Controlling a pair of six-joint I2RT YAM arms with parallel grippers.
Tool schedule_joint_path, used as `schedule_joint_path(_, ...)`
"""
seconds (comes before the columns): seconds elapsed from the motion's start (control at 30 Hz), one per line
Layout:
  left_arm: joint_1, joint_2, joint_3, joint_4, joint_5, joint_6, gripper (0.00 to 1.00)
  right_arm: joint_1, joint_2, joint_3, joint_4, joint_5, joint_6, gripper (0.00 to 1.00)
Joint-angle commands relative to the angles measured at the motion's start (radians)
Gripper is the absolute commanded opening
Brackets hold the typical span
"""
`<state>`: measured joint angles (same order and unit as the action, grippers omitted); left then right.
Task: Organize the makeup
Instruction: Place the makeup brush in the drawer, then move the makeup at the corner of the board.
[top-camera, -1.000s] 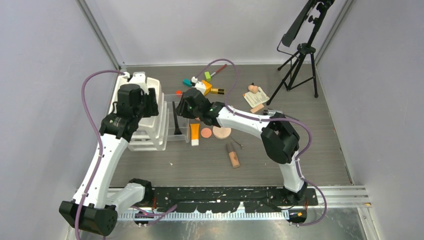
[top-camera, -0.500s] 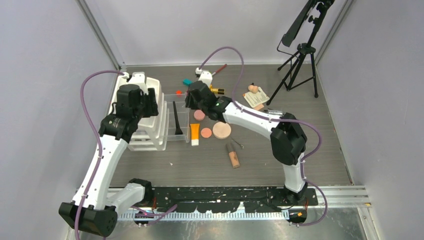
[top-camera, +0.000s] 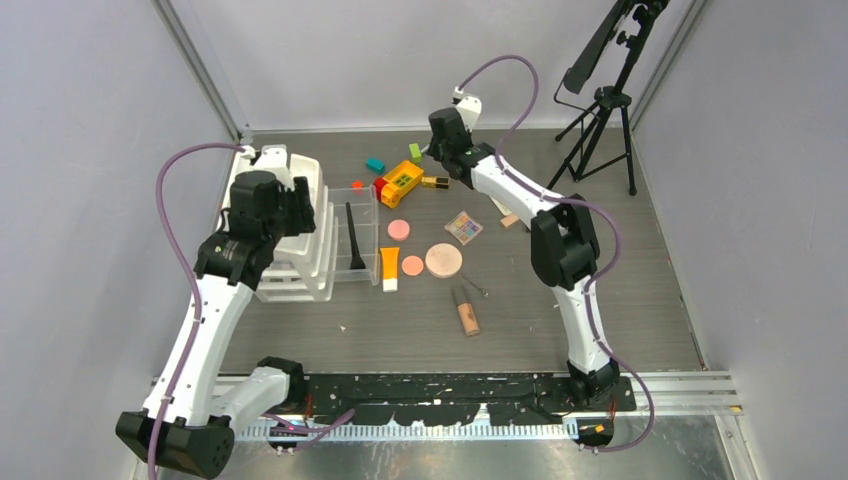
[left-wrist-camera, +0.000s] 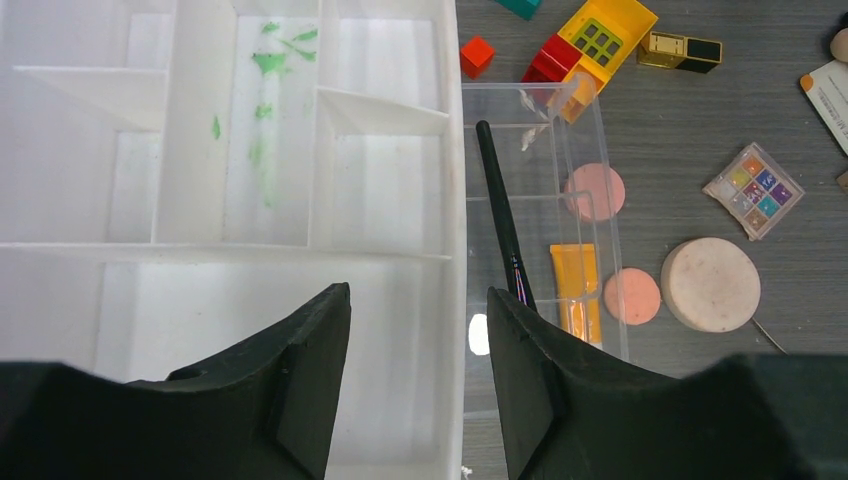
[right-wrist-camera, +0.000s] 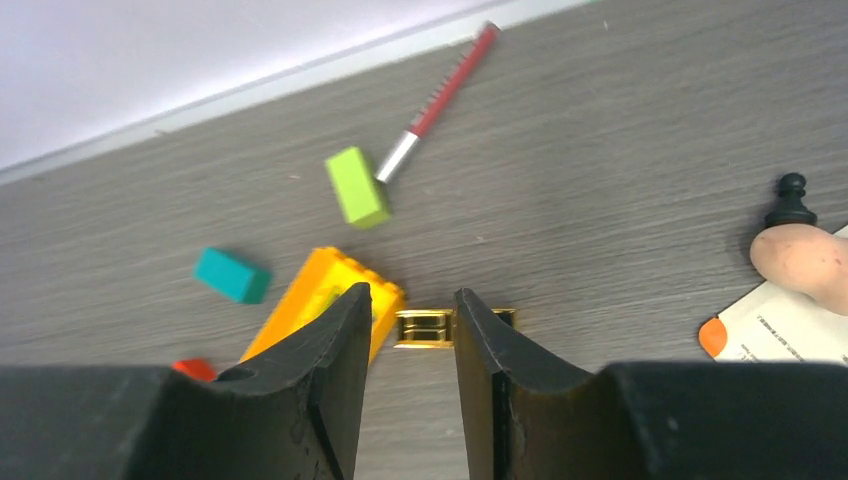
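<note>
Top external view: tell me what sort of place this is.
Probably a lab robot cell: left arm and right arm bolted to a rail, plain walls close around the table, a tripod in the corner.

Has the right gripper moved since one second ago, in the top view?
Yes. The right gripper has left the clear tray and gone toward the back wall; it is now open over the gold-black lipstick.

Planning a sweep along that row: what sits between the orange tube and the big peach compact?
A small pink compact lies between the orange tube and the big peach compact; the top view shows it.
</note>
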<state>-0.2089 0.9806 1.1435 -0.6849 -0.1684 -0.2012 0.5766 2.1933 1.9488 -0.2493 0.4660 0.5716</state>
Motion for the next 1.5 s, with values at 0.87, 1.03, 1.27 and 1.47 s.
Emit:
schedule_joint_path(0.87, 0.003, -0.083, 0.013, 0.017, -0.057, 0.0, 0.58, -0.132, 0.663, 0.64, 0.438, -0.045, 0.509, 0.33)
schedule_joint_path(1.03, 0.003, -0.086, -0.003, 0.031, -0.054, 0.0, 0.58, -0.145, 0.741, 0.725, 0.449, -0.057, 0.565, 0.33)
schedule_joint_path(1.27, 0.003, -0.085, -0.006, 0.039, -0.052, 0.001, 0.58, -0.158, 0.765, 0.72, 0.514, -0.123, 0.581, 0.33)
schedule_joint_path(1.47, 0.003, -0.088, -0.009, 0.041, -0.061, 0.006, 0.58, -0.163, 0.784, 0.733, 0.495, -0.128, 0.646, 0.32)
